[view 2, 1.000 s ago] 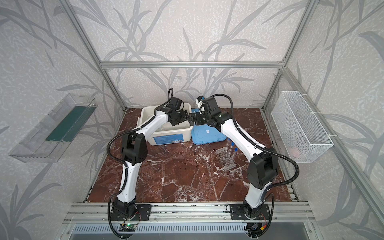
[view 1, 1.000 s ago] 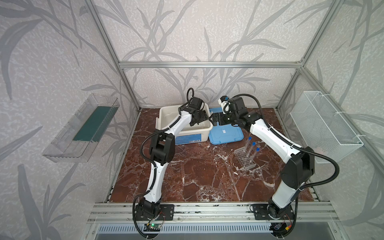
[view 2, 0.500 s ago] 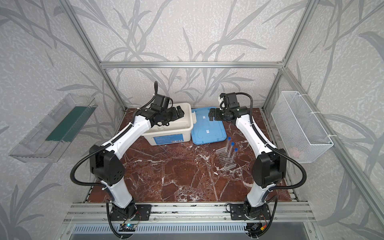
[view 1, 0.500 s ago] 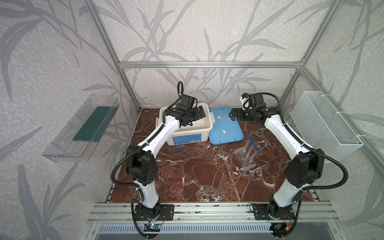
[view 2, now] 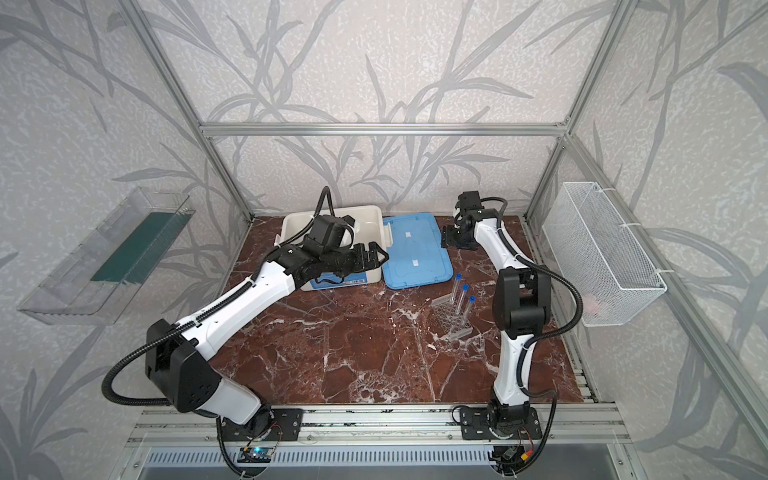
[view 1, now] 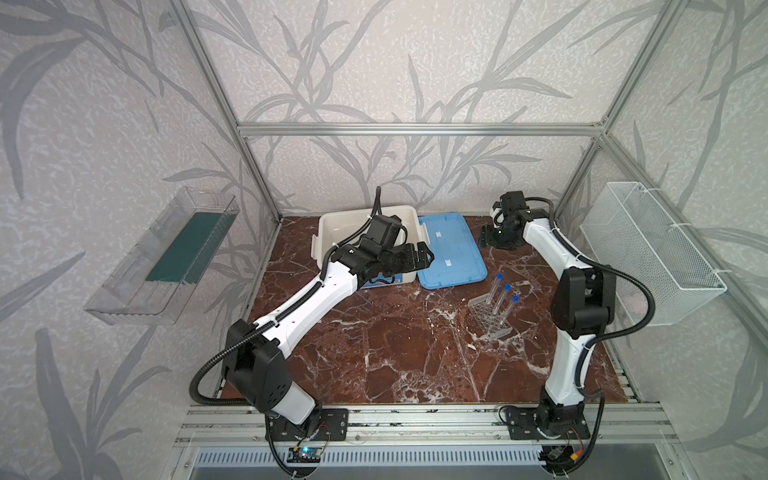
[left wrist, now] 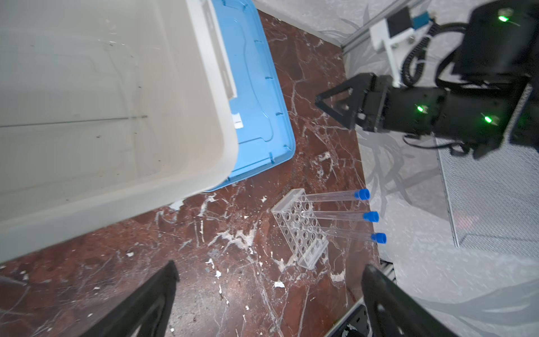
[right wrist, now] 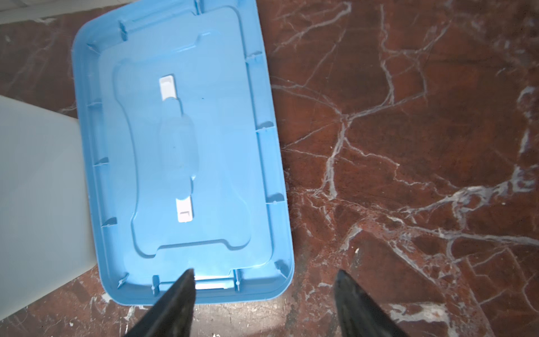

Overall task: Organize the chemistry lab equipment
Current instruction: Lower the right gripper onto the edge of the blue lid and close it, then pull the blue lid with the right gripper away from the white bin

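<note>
Three clear test tubes with blue caps [view 1: 503, 296] [view 2: 464, 296] [left wrist: 335, 196] lean in a clear gridded rack [view 1: 491, 321] [view 2: 450, 318] [left wrist: 300, 230] on the marble, right of centre. My left gripper [view 1: 428, 255] [view 2: 384, 253] [left wrist: 269, 268] hovers open and empty over the front right corner of the white tub, well apart from the rack. My right gripper [view 1: 485, 240] [view 2: 446, 240] [right wrist: 264, 274] sits low at the back right, just beside the blue lid, open with nothing between its fingers.
The white tub [view 1: 328, 232] [view 2: 291, 224] [left wrist: 116, 189] stands open at the back, and its blue lid [view 1: 451, 249] [view 2: 415, 251] [right wrist: 180, 146] lies flat beside it. A wire basket [view 1: 648, 249] hangs on the right wall, a clear tray [view 1: 166, 257] on the left wall.
The lid still lies beside the tub. The left arm drew back towards the tub's front; the right gripper swung right and dropped low, its jaws narrowing.
</note>
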